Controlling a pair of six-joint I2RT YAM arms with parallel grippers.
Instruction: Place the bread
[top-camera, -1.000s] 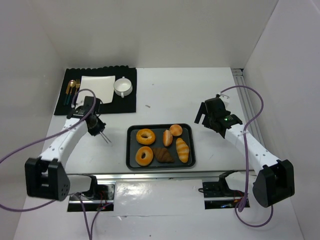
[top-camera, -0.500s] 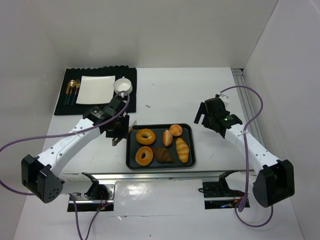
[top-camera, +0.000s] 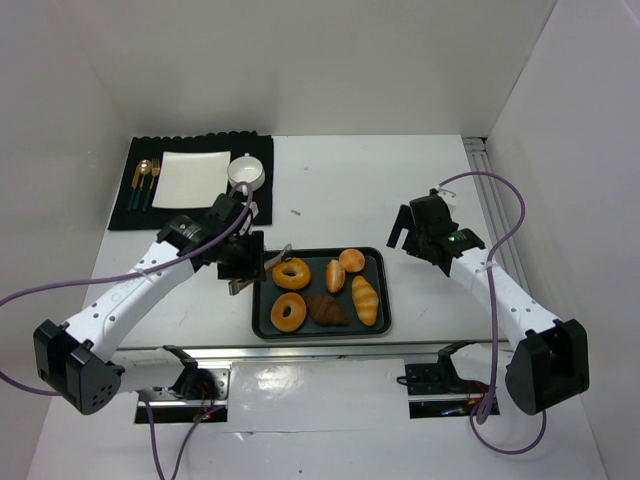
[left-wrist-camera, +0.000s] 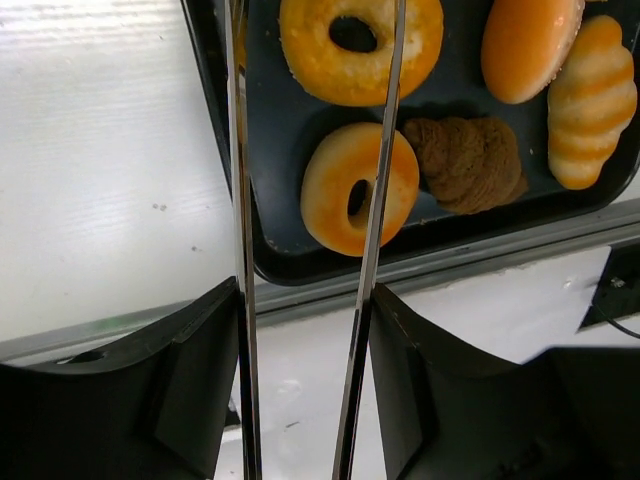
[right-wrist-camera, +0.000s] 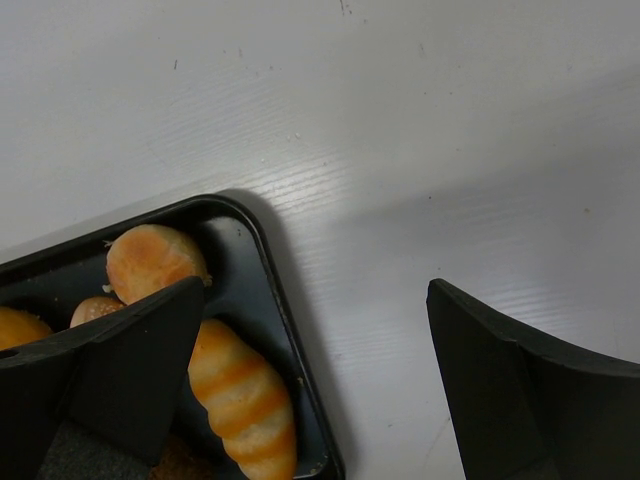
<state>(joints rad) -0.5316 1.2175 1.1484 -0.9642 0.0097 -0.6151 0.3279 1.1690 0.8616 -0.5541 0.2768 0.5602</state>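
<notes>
Reaching over the left end of a dark rectangular baking tray (top-camera: 262, 318), the left gripper (left-wrist-camera: 303, 290) is clasping a pair of thin metal tongs (left-wrist-camera: 371, 200), whose two blades are standing apart. All the bread is lying on the tray: two golden ring doughnuts, a brown croissant (left-wrist-camera: 465, 165), a striped roll (left-wrist-camera: 590, 100), a round bun and an oblong bun. In the left wrist view, one blade is crossing the near ring doughnut (left-wrist-camera: 335, 190) and the far ring doughnut (left-wrist-camera: 360, 40) about their middles, while the other is running over the tray's left rim, so these doughnuts are lying only half between the blades. The right gripper (right-wrist-camera: 315, 290) is hovering with its jaws wide apart and empty, off the tray's far right corner. A white square plate (top-camera: 191, 178) is sitting on a black mat (top-camera: 258, 195) at the far left, closer to the left arm
</notes>
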